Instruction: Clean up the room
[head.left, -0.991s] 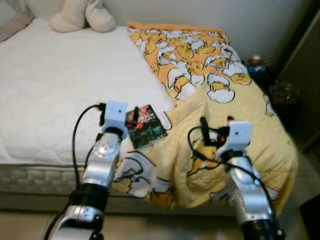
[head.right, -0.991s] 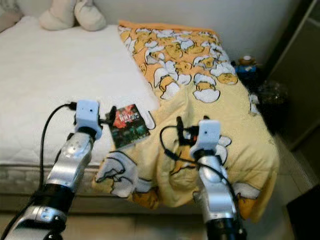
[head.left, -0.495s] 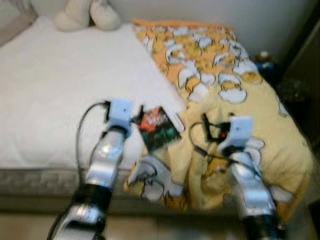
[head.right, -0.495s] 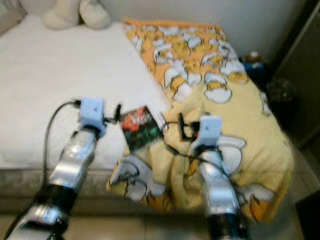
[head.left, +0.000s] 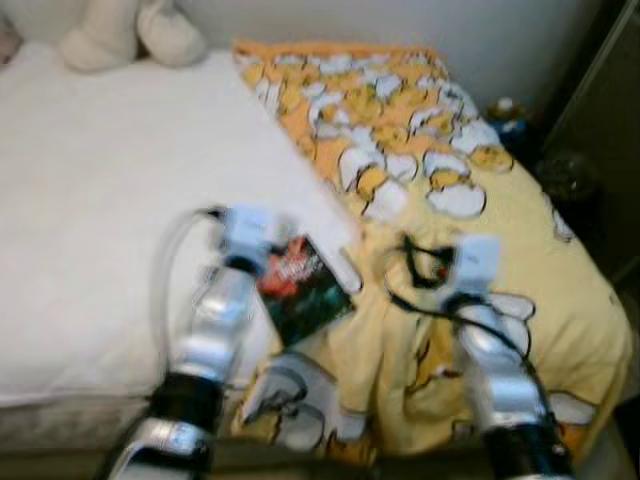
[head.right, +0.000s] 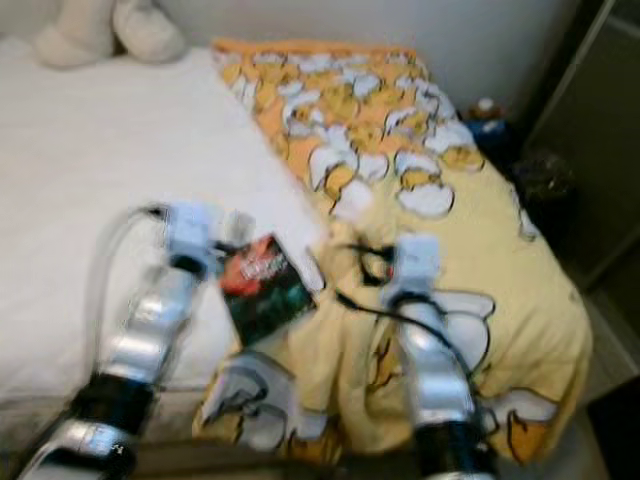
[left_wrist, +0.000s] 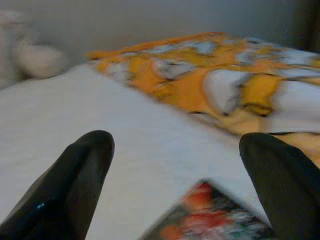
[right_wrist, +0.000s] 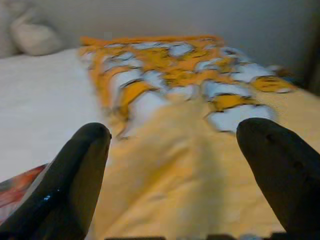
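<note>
- A home bedroom is showing here: a bed with a white quilted mattress (head.left: 110, 210) is taking up the near and left of the scene.
- A yellow cartoon-print blanket (head.left: 430, 170) is lying rumpled over its right side.
- A pale plush toy (head.left: 120, 35) is sitting at the far left by the wall.

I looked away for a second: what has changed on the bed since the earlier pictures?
Mostly the camera shifted, and the picture is blurred. The left hand hangs open over the dark red-and-green booklet as before; the right hand is open above the yellow duck-print blanket. Nothing grasped or released.
</note>
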